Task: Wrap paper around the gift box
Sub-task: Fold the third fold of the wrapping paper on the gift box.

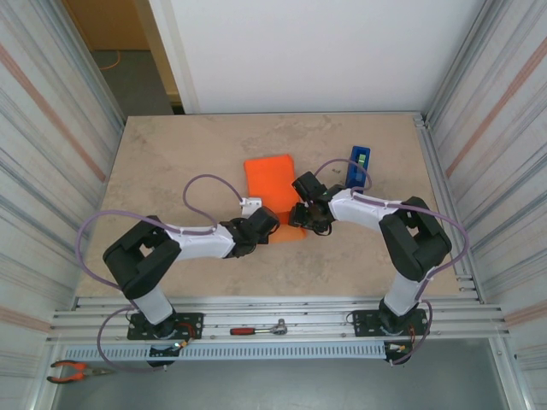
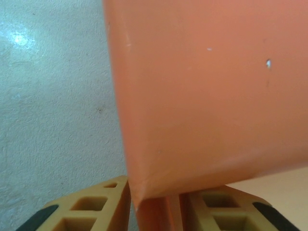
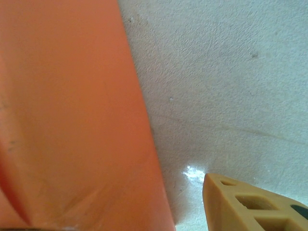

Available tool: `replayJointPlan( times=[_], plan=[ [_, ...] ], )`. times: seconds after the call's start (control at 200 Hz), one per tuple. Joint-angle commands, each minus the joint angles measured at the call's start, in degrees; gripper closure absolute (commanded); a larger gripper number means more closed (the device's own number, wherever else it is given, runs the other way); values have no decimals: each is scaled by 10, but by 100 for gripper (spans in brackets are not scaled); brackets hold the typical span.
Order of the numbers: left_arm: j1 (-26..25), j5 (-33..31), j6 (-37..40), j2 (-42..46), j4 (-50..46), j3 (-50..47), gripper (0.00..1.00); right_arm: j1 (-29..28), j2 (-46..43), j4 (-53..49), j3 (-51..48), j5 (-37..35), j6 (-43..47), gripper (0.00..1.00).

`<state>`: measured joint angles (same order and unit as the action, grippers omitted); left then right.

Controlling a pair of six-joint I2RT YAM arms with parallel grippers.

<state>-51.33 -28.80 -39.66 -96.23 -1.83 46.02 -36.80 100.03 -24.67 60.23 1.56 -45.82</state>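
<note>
Beige stone table [image 1: 171, 171] between ribbed walls [image 1: 51, 128]: we see the paper [image 1: 270, 178] at mid-frame, blue tape dispenser [image 1: 359, 162] at its upper right. Left gripper [image 1: 272, 225], arm stretched low, is part open around a paper fold; right gripper [image 1: 301, 215] meets the paper's right edge, opening unclear.

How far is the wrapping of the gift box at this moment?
Done: the paper lies folded into a narrow shape on the table. In hand: the left gripper is part open around a raised paper edge; the right gripper sits at the paper's near right side, its grip unclear. Left: the blue tape dispenser stands apart, so sealing seems not yet done.
</note>
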Motion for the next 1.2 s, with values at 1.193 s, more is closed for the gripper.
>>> replayJointPlan(
  times=[1.193],
  plan=[
    [-29, -8, -80, 18, -28, -30, 65, 4, 7, 13, 7, 4, -1, 49]
  ],
)
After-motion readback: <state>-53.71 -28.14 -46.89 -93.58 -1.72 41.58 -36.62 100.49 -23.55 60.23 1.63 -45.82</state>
